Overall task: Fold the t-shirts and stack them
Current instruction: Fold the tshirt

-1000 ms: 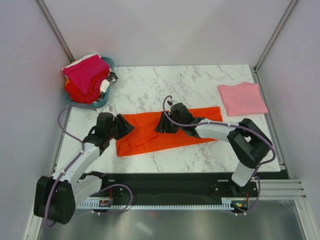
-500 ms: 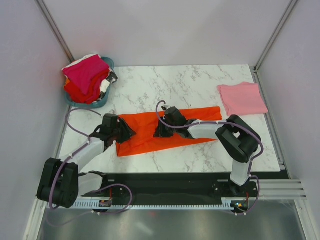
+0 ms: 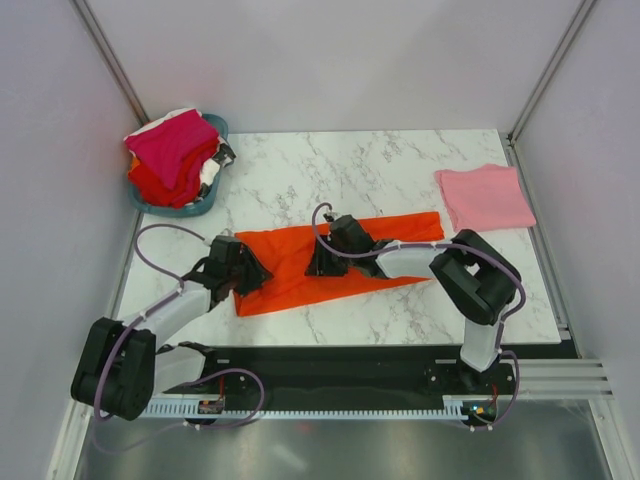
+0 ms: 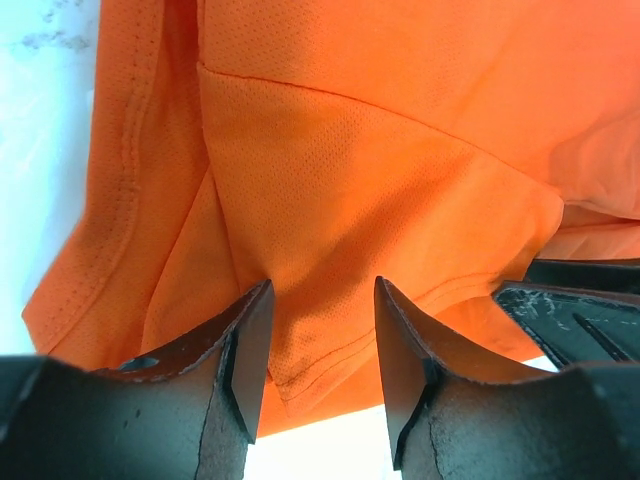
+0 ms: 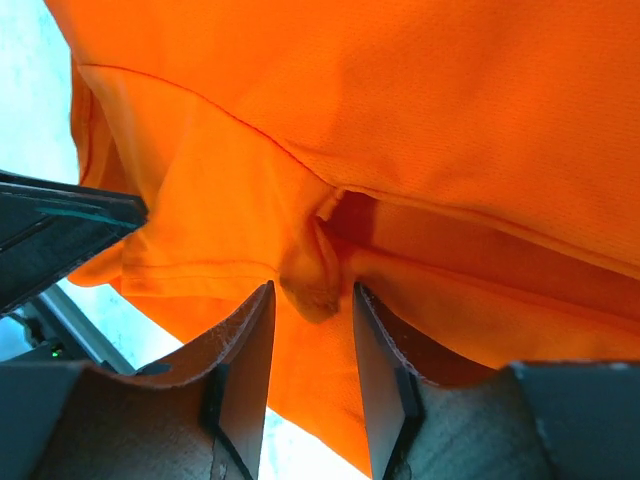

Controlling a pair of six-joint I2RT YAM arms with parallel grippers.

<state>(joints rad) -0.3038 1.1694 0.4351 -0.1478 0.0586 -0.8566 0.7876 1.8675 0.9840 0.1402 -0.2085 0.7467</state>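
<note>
A bright orange-red t-shirt (image 3: pixel 300 262) lies stretched across the middle of the marble table (image 3: pixel 300 180). My left gripper (image 3: pixel 250 273) is low over the shirt's left end. In the left wrist view the left gripper (image 4: pixel 318 325) is open, with a hemmed corner of the orange-red shirt (image 4: pixel 360 170) lying between the jaws. My right gripper (image 3: pixel 318 264) sits over the middle of the shirt's width, about mid-length. The right gripper (image 5: pixel 311 318) is also open, a small bunched fold (image 5: pixel 310 285) of the cloth between its fingers. A light pink t-shirt (image 3: pixel 484 197) lies folded at the back right.
A teal plastic basket (image 3: pixel 214 199) at the back left holds a heap of magenta (image 3: pixel 172 145), red and white shirts. The table's near edge runs just behind both arm bases. Grey walls close in both sides.
Both grippers have dropped toward the near side onto the orange-red shirt, the left one at its left end, the right one shifting slightly left. The shirt's left end has rumpled a little.
</note>
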